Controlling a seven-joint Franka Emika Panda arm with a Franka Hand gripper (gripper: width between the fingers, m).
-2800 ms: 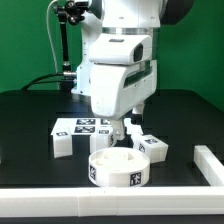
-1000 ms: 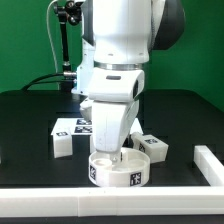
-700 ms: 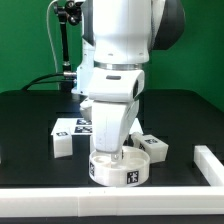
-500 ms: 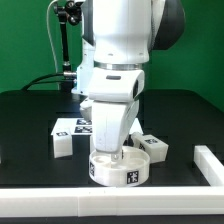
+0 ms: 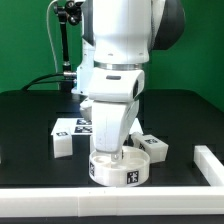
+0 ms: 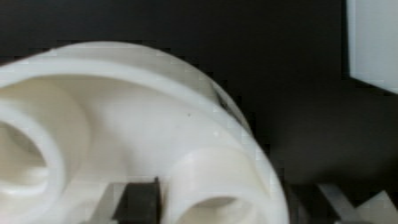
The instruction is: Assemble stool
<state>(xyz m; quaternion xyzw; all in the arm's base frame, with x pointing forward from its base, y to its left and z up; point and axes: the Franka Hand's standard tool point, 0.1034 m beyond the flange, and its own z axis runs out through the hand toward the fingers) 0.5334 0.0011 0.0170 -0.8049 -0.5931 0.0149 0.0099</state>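
Both fingers [image 5: 119, 150] pinch the seat [image 5: 120, 173] wall between them; best slide it along the desk [image 5: 35, 110] into the frame's right corner, clear of the leg block [image 5: 152, 148] just beside

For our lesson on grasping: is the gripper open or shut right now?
Shut on the seat disc: the wrist view shows its wall clamped between the fingers of the gripper.
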